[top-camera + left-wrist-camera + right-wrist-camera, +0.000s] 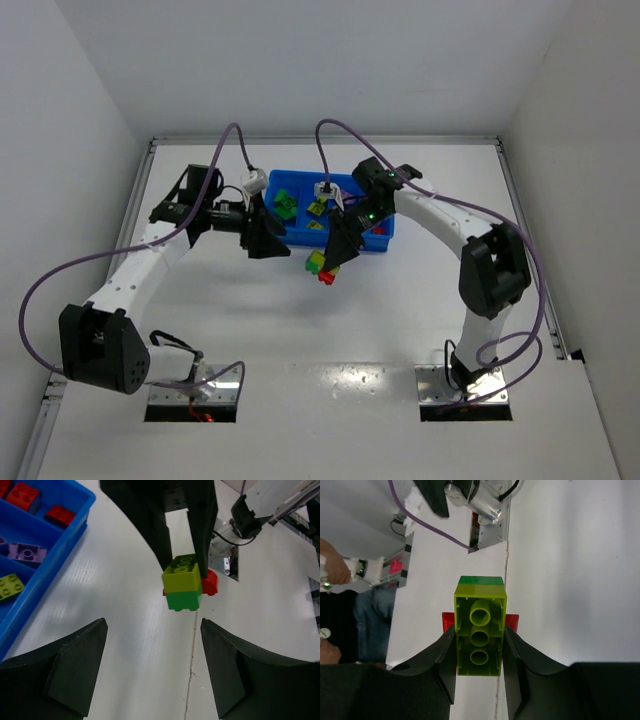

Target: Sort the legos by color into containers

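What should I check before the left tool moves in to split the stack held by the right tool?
1. Grip: right tool shut on the yellow-green brick of the stack: ok.
2. Opening: left tool open: ok.
3. Line-up: stack ahead of the left tool's gap, slightly right of centre: ok.
4. Free part to grab: green brick sticks out past the right tool: ok.
5. Clearance: stack apart from the tray: ok.
6. How tightly the bricks are joined: cannot tell.
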`<state>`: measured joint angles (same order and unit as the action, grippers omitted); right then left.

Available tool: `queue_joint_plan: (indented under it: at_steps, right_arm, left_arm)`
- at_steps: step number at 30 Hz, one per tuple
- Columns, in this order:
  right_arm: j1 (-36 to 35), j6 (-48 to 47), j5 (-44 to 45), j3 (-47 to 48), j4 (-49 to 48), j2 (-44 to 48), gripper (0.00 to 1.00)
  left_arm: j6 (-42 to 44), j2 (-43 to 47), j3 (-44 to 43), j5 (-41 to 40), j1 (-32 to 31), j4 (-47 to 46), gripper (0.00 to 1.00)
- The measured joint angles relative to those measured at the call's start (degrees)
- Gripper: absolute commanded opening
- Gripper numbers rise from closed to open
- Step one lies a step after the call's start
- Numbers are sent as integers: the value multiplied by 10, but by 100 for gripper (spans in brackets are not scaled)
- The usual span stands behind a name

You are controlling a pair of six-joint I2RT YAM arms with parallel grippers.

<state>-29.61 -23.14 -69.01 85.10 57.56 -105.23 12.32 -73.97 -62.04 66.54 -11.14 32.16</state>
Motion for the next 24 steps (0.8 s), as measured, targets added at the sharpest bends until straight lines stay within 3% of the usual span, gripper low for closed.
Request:
queue_joint_plan:
  at_steps: [24]
  right_arm:
    - [9,2,-47,75,21,-52,10]
  left_arm:
    - [-31,-47,0,50,-33,-12,85]
